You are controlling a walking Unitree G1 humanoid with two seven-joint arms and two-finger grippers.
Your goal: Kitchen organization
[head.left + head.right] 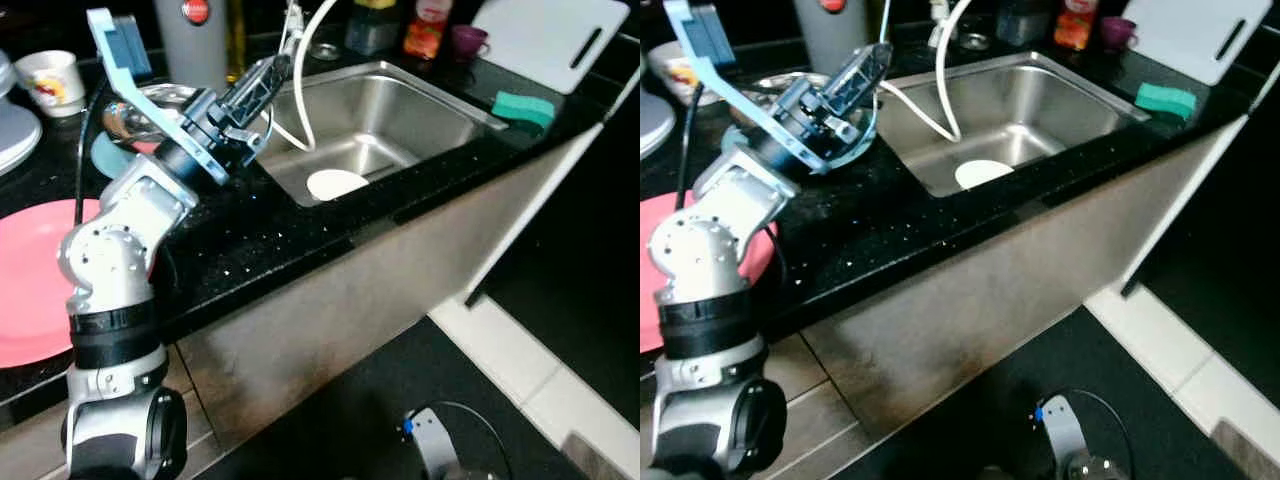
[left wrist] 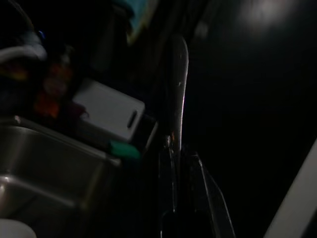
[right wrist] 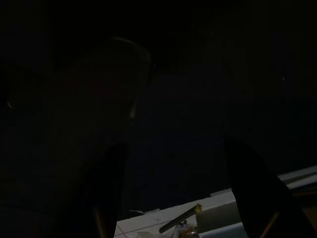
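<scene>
The left gripper [image 1: 270,75], its fingers pinched on a slim silver utensil [image 2: 177,74], hovers over the black speckled surface [image 1: 300,225] beside the steel sink [image 1: 400,110], where a slack hold could likely drop it onto the counter below.

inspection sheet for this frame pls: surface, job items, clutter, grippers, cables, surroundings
Surface: black speckled countertop with a steel sink set in it.
Job's things: white dish in the sink; pink plate and mug on the counter; green sponge by the sink; white cutting board leaning behind.
Clutter: bottles and a purple cup behind the sink.
Grippers: left gripper raised over the sink's edge, holding a slim metal utensil; right gripper open, hanging in shade.
Cables: white hose looping into the sink.
Surroundings: cabinet front, dark floor.
</scene>
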